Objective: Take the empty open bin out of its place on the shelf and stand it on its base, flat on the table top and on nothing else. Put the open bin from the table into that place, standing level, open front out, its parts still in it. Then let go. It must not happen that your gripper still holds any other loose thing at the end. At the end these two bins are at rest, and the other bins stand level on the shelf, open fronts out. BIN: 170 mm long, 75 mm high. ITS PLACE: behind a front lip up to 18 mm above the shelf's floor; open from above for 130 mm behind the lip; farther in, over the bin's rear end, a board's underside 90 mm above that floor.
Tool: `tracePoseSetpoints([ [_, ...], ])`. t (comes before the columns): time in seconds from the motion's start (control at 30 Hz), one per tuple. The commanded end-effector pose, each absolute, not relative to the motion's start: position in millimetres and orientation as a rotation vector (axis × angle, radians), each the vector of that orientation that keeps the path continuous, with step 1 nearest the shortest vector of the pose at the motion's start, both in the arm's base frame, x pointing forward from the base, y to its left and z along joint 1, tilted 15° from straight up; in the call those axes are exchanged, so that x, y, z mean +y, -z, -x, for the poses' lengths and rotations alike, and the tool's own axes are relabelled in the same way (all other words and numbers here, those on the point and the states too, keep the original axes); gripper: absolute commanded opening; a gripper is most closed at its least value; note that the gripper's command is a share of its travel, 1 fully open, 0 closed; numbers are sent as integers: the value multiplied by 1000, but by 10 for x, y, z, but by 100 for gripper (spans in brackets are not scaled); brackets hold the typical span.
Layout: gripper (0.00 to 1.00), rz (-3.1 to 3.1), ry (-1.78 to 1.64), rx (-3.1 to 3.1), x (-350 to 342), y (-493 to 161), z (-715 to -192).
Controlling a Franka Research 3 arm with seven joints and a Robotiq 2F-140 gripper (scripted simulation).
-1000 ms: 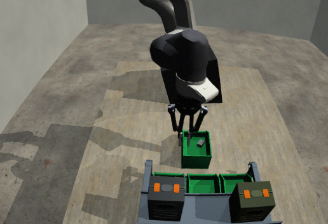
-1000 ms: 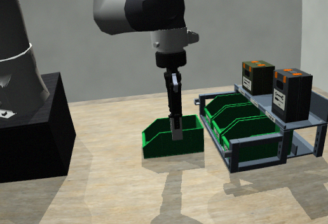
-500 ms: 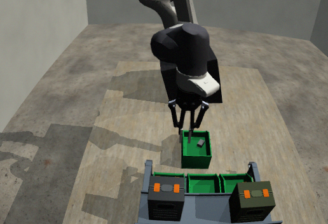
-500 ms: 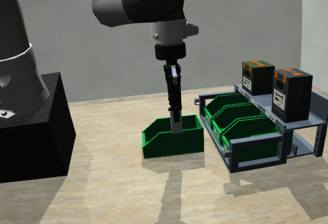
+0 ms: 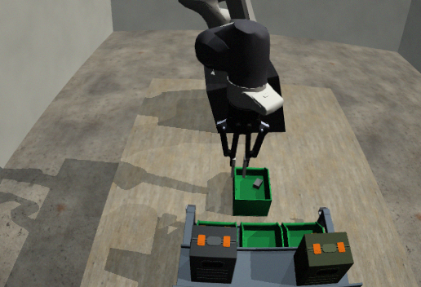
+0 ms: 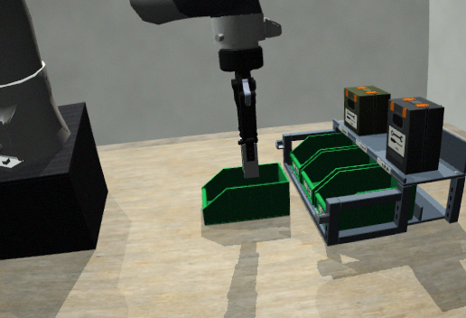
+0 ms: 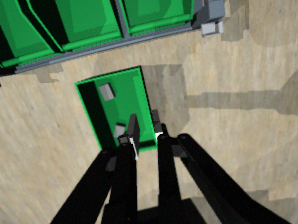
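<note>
The green bin with grey parts [image 5: 251, 209] [image 6: 257, 204] [image 7: 127, 105] stands on the table top in front of the shelf, its low open front toward the robot's base. Two grey parts show in it in the wrist view, one near the rear [image 7: 107, 92] and one near the fingers [image 7: 119, 130]. My gripper [image 5: 238, 174] [image 6: 251, 176] [image 7: 145, 120] is open by a narrow gap, with nothing held. Its fingertips are on either side of one side wall's line, about at or just above the rim. Three green bins [image 5: 261, 237] [image 6: 348, 171] [image 7: 87, 25] sit side by side on the shelf; which is the empty one I cannot tell.
The grey shelf [image 5: 271, 266] [image 6: 331, 222] has end posts and an upper board over the bins' rear ends. A dark case [image 5: 213, 258] [image 6: 413, 136] and an olive case [image 5: 326, 256] [image 6: 367, 112] stand on that board. The robot's black pedestal [image 6: 45, 211] is opposite.
</note>
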State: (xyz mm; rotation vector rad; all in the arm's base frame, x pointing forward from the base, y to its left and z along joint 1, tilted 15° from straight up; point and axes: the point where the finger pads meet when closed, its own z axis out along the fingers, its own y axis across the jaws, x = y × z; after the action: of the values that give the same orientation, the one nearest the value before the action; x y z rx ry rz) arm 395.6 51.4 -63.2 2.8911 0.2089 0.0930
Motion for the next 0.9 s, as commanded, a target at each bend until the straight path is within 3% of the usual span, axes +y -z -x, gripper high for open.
tracePoseSetpoints([
  [0.0, 15, -2881, -71, 232, 491, 570, -3923],
  [0.87, 15, -2881, -71, 232, 571, 249, -3900],
])
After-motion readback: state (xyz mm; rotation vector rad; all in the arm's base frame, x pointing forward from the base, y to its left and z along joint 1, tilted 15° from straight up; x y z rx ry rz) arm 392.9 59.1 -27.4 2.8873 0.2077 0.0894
